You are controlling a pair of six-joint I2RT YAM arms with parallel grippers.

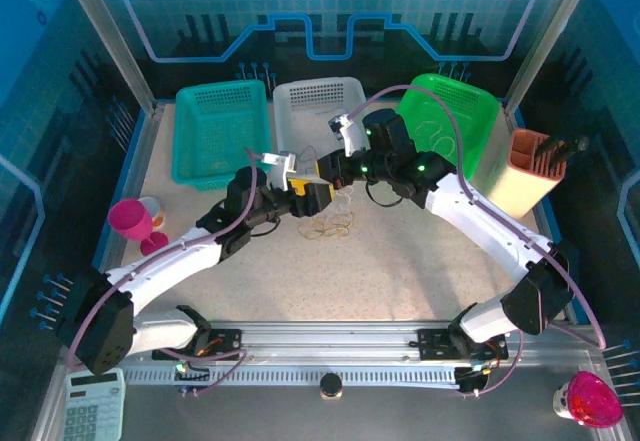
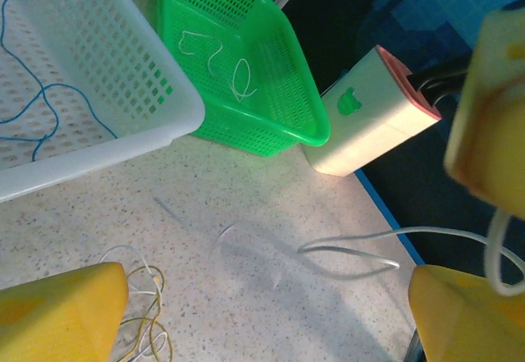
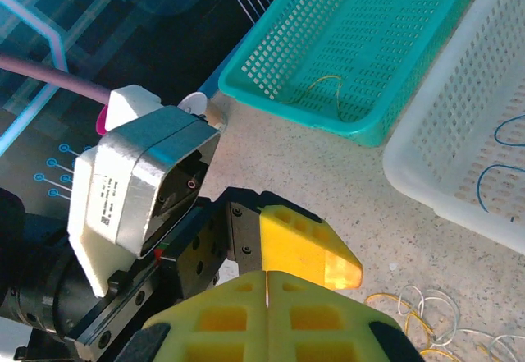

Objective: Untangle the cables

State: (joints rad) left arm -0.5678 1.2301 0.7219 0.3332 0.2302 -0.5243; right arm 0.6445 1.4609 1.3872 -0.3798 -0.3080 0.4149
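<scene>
Cables (image 1: 332,226) of the task, lying on the speckled counter (image 1: 400,261) between the tips of the two arms. Tan cable (image 2: 143,317): loose overlapping curls flat on the counter, just beside the yellow finger at the lower left of the left wrist view and at the lower right corner of the right wrist view. Whitish cable (image 2: 353,257): one long bend across the counter between the left fingers, rising at the right edge of that view toward a blurred yellow finger (image 2: 492,107); whether it is pinched there cannot be told.

Left gripper (image 2: 267,296): jaws spread wide above the counter, nothing between them but the cable lying below. Right gripper (image 3: 267,276): yellow fingers pressed together with no gap, close beside the left gripper's camera housing (image 3: 139,198).

Far edge of the counter, left to right: teal basket (image 1: 222,136) with a yellowish wire (image 3: 328,87) inside, white basket (image 1: 320,96) with a blue wire (image 2: 37,120), green basket (image 1: 450,111) with a pale wire (image 2: 230,62). Beige holder (image 2: 369,124), marked with a green figure, stands just right of the green basket. Pink cup (image 1: 130,219) sits near the counter's left edge, and a calculator (image 1: 95,406) lies beside the left arm's base.
</scene>
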